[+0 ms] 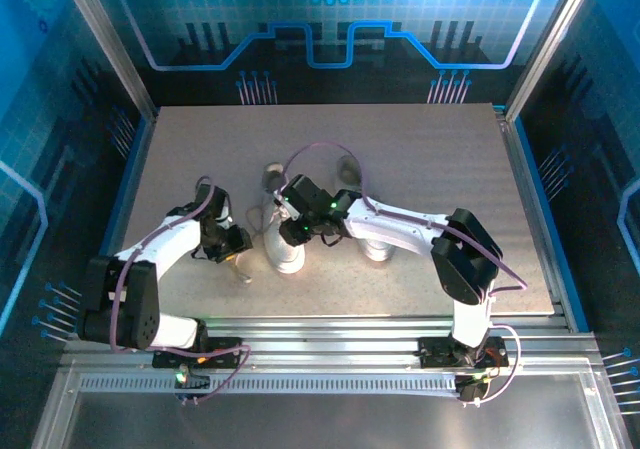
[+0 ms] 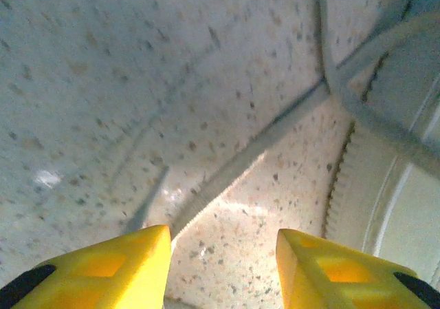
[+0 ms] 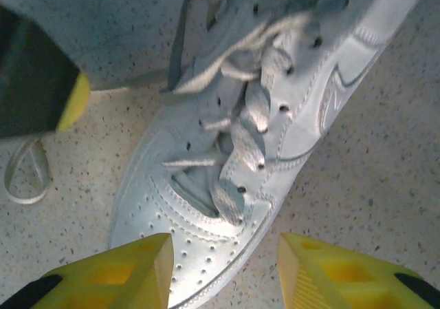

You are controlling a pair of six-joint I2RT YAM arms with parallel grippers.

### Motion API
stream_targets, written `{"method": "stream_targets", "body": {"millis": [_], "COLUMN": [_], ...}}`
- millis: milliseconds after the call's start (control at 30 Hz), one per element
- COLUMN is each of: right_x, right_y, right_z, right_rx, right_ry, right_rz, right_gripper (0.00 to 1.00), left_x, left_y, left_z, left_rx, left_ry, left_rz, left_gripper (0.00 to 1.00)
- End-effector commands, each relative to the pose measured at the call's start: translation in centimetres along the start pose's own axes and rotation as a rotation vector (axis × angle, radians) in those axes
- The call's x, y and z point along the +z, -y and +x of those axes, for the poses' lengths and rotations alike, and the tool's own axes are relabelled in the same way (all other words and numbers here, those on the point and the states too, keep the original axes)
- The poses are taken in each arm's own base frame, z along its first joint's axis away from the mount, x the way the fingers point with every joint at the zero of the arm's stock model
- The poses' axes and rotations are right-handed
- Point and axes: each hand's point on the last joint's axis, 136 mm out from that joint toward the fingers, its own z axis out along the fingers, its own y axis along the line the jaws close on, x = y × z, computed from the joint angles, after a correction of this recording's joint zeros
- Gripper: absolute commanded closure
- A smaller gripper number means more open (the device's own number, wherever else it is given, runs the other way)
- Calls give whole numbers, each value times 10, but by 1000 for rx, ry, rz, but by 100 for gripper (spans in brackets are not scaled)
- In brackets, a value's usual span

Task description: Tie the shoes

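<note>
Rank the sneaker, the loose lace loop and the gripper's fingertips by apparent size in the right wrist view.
Largest: white sneaker. Then right gripper's fingertips, though nearness inflates them. Smallest: loose lace loop.

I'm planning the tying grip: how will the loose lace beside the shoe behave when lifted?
Likely floppy: the lace lies in a limp loop on the table. Probably very light, being a thin flat strip. It seems to lead back to the shoe, so a hard pull might drag the shoe.

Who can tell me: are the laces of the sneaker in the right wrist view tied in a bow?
No: the laces lie slack over the sneaker, one end trailing in a loose loop onto the table.
</note>
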Motion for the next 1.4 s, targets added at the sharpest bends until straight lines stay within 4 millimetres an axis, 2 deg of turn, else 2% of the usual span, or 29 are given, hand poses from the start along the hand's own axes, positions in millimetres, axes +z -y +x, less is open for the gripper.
{"method": "stream_targets", "body": {"millis": [0, 67, 133, 233, 267, 300, 467, 600, 667, 867, 1133, 1233, 1367], "right_x": [-9, -10, -12, -13, -13, -13, -8, 3, 10, 33, 57, 71, 94], "right_y": [-14, -17, -20, -20, -20, -20, -30, -43, -49, -58, -81, -80, -69], "right_z": [-14, -18, -21, -26, -27, -30, -45, -53, -54, -56, -63, -65, -63], "right_rx": [-108, -139, -153, -172, -184, -195, -276, -401, -454, -636, -945, -1007, -1055], "right_ry": [31, 44, 61, 77, 78, 81, 107, 148, 153, 140, 175, 155, 71], "right_rz": [28, 37, 37, 38, 40, 42, 21, -17, -37, -45, -14, 7, 57], "right_gripper": [56, 56, 56, 55, 55, 55, 55, 54, 53, 47, 37, 34, 35], "left_x": [12, 20, 18, 11, 4, -5, -59, -89, -89, -69, -76, -79, -83], "left_y": [-22, -30, -33, -30, -26, -23, -14, -22, -19, -10, -14, -16, -20], "left_z": [30, 34, 31, 23, 19, 14, -4, -12, -14, -15, -25, -29, -32], "left_rx": [-58, -63, -54, -35, -23, -11, 26, 1, -20, -169, -284, -305, -312], "left_ry": [-81, -90, -75, -36, -8, 24, 183, 226, 223, 131, 134, 139, 152], "left_rz": [-106, -130, -152, -139, -126, -114, -77, -45, 12, 212, 358, 377, 374], "left_gripper": [55, 56, 62, 86, 95, 100, 100, 100, 100, 100, 100, 100, 100]}}
